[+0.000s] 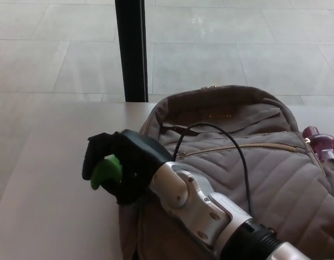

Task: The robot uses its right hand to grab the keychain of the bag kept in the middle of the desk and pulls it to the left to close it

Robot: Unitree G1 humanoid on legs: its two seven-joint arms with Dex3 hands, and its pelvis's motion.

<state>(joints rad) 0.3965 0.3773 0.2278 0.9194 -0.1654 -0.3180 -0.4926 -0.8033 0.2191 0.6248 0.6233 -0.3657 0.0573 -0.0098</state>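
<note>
A taupe quilted bag (254, 173) lies on the desk (53, 179), filling the right half of the head view. My right hand (121, 165) reaches across it to its left edge, fingers closed around a bright green keychain (103, 169). The silver forearm (194, 203) lies over the bag's front. A gold zipper line (243, 147) runs across the bag's upper front pocket. A black cable (237, 157) loops above the arm. My left hand does not show.
A black vertical post (132, 49) stands behind the desk's far edge. A purple object (321, 143) peeks out at the bag's right side. Pale floor tiles lie beyond the desk. Bare desk surface stretches to the left of the bag.
</note>
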